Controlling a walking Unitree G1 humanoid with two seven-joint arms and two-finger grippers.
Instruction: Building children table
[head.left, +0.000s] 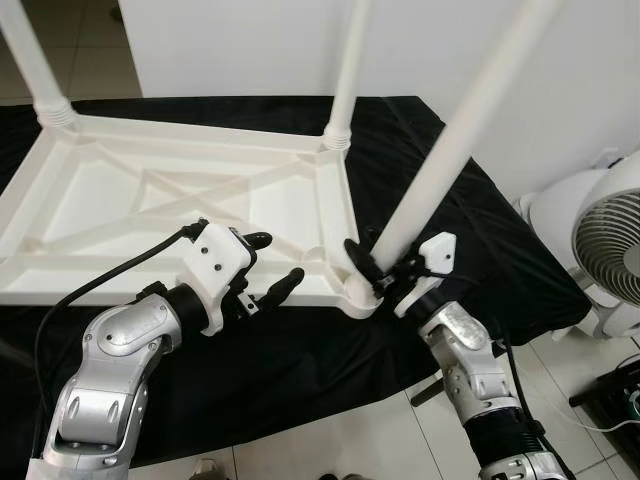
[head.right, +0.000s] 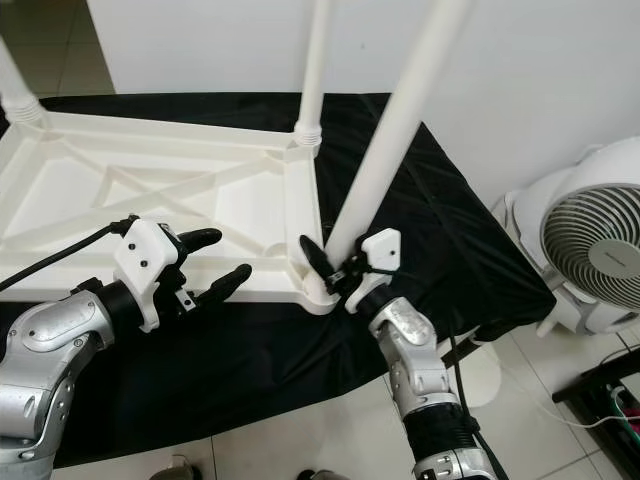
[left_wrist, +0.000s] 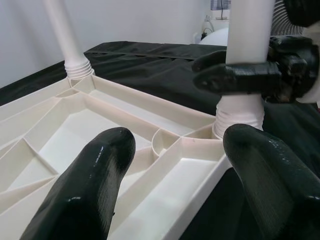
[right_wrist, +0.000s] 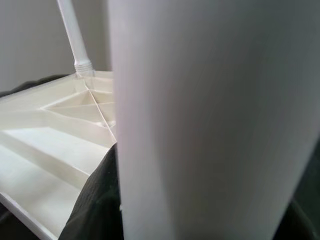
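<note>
Table leg top cut off; right gripper clamps base.

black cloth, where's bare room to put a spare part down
Free: the black cloth right of the upturned tabletop, toward the fan, and the front strip below the left gripper. Crowded: the near corner, where the right gripper clamps a leg.

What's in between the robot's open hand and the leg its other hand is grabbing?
Just the ribbed corner of the upside-down white tabletop. The left eye view shows it, between the left gripper and the leg the right gripper holds.
</note>
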